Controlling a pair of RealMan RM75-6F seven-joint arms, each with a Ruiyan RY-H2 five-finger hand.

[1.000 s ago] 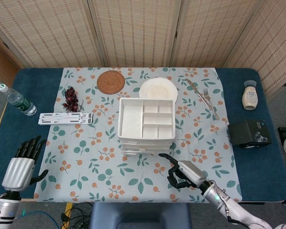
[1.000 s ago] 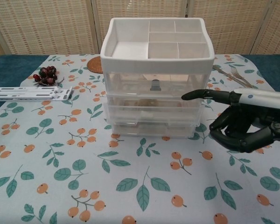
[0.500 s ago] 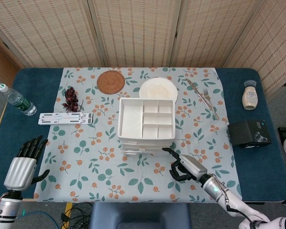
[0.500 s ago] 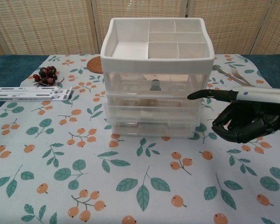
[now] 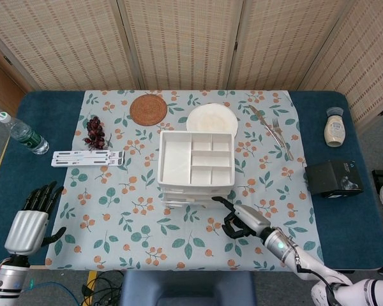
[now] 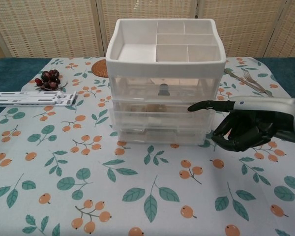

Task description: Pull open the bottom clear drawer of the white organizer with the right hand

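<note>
My right robot hand (image 6: 246,129) was curled, holding nothing, beside the bottom drawer (image 6: 160,135); thin slick plastic, probably light, so I'd hook its front lip.

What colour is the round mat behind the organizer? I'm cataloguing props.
Orange-brown woven mat, clearest in the head view.

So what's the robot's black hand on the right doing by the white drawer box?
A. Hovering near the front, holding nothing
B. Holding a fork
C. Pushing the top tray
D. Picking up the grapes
A: in the chest view the right hand hangs in front of the white organizer with one finger out and the rest curled on nothing.
</note>
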